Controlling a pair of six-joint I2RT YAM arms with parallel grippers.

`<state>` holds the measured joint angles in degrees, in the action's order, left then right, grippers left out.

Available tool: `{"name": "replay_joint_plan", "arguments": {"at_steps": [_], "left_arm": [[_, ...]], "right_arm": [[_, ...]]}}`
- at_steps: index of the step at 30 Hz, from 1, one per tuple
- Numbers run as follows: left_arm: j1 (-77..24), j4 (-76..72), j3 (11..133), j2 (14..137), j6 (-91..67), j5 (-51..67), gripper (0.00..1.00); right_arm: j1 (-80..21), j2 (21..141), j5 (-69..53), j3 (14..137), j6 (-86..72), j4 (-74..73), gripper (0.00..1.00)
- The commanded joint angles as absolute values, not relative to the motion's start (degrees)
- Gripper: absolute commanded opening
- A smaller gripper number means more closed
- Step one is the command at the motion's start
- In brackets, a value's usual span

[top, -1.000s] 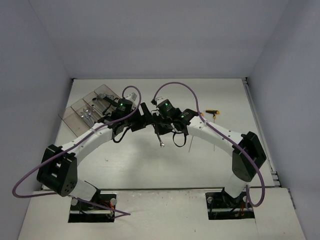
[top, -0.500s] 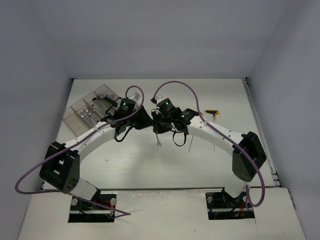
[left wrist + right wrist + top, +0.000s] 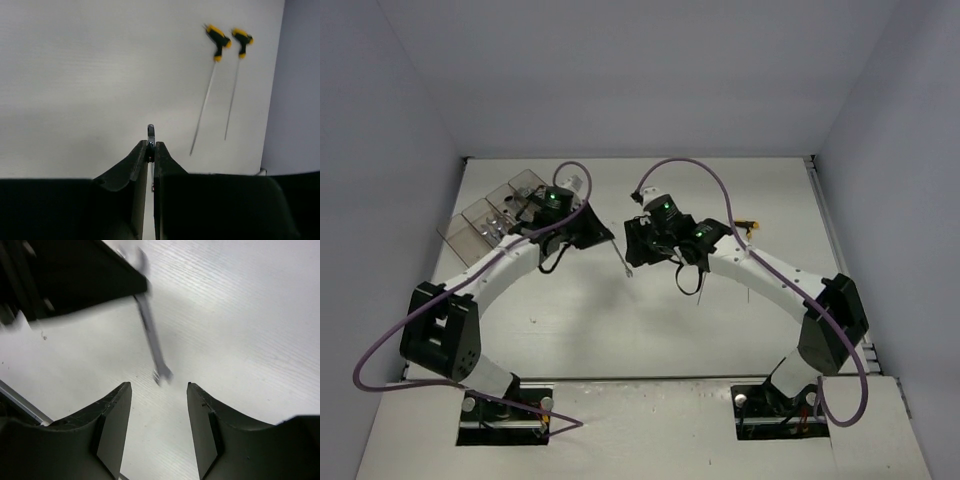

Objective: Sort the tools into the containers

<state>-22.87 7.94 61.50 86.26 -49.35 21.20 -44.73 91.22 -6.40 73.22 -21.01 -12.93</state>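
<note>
**A:** Where is the wrench point(image 3: 623, 261) now?

**B:** The left hand point(image 3: 150, 148) is clamped on one end of it, some way from the containers point(image 3: 524, 184), on their side toward the right arm. The right hand point(image 3: 159, 387) has its fingers apart, holding nothing, just beyond it.

**A:** How will it handle?

**B:** I judge it thin, stiff steel, light but slippery. A grip on the flat shank is safer; held at the end, it may swing. Two yellow-handled keys point(image 3: 218, 37) lie on the desk point(image 3: 80, 75), farther from the containers.
</note>
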Motion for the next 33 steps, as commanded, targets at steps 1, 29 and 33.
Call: {"name": "replay_joint_plan", "arguments": {"at_steps": [1, 29, 33], "left_arm": [[-10.1, 13.18, 69.14, 84.03, -43.11, 21.67, 0.0], [22.79, 35.61, 98.84, 114.75, -29.82, 22.82, 0.32], [22.23, 35.74, 97.86, 112.42, -29.12, 21.45, 0.5]], "right_arm": [[-39.54, 83.82, -4.09, 70.1, -20.74, -10.72, 0.46], [-29.04, 82.52, 3.89, 58.3, -22.21, -11.49, 0.45], [-27.95, 84.8, 6.09, 58.14, -24.5, -11.74, 0.43]]}}
